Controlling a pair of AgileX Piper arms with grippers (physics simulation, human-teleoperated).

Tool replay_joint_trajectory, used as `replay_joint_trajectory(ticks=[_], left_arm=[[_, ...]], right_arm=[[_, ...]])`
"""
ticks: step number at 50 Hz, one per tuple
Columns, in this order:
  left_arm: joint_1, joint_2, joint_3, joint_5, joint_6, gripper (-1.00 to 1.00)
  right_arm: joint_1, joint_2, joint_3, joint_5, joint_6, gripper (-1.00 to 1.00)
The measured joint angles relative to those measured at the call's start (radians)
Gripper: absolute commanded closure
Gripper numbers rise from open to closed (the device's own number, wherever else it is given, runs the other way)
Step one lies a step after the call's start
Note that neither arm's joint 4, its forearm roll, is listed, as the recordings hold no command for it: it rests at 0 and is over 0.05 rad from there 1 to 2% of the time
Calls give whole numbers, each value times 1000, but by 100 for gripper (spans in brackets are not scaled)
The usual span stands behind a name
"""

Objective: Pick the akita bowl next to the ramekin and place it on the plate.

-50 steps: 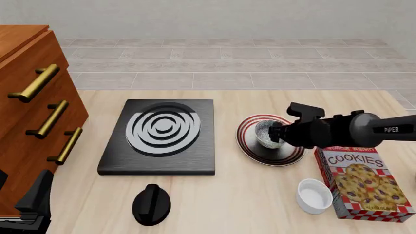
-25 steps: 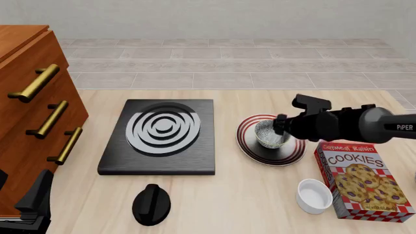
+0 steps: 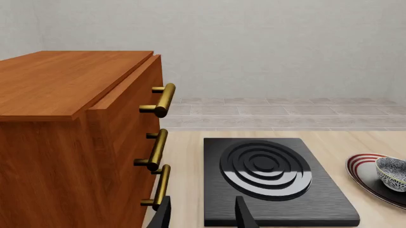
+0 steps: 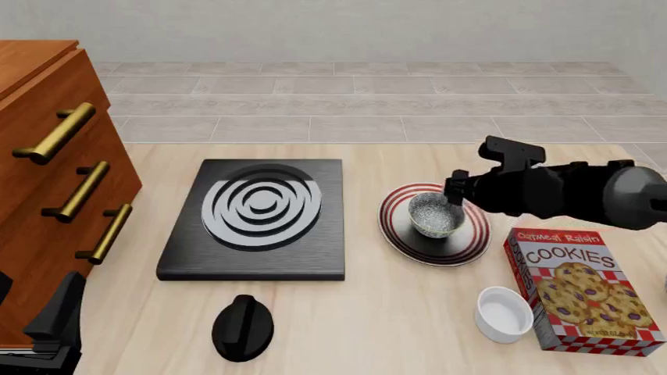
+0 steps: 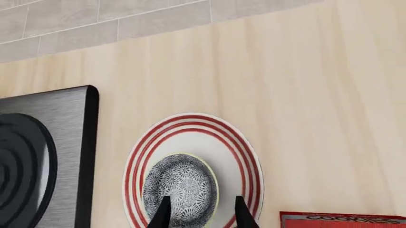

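The speckled grey akita bowl [image 4: 436, 215] sits upright on the red-ringed plate [image 4: 396, 233], right of the stove. My right gripper [image 4: 457, 195] hovers just above and behind the bowl's right rim, open and holding nothing. In the right wrist view its fingertips [image 5: 163, 211] stand apart over the near side of the akita bowl [image 5: 180, 185] on the plate [image 5: 244, 161]. The white ramekin [image 4: 504, 313] stands near the front right. My left gripper [image 4: 52, 328] rests at the front left, open and empty [image 3: 203, 216]. The left wrist view catches the akita bowl [image 3: 392, 173] and plate [image 3: 362, 166] at its edge.
A black stove [image 4: 258, 215] with white rings lies mid-table. A glossy black rounded object [image 4: 243, 326] sits in front of it. A cookie box [image 4: 583, 289] lies right of the ramekin. A wooden cabinet [image 4: 52, 172] with brass handles fills the left side.
My right gripper has let go of the bowl and drawn up and back to the right. The bowl stays on the plate. The left arm has not moved.
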Motion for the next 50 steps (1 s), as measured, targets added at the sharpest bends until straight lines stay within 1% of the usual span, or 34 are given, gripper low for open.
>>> replay_joint_trajectory(ticks=[36, 50], left_arm=[[0, 0, 0, 0, 0, -100], [0, 0, 0, 0, 0, -100]], right_arm=[[5, -163, 59, 39, -6, -100], [5, -236, 57, 74, -12, -100]])
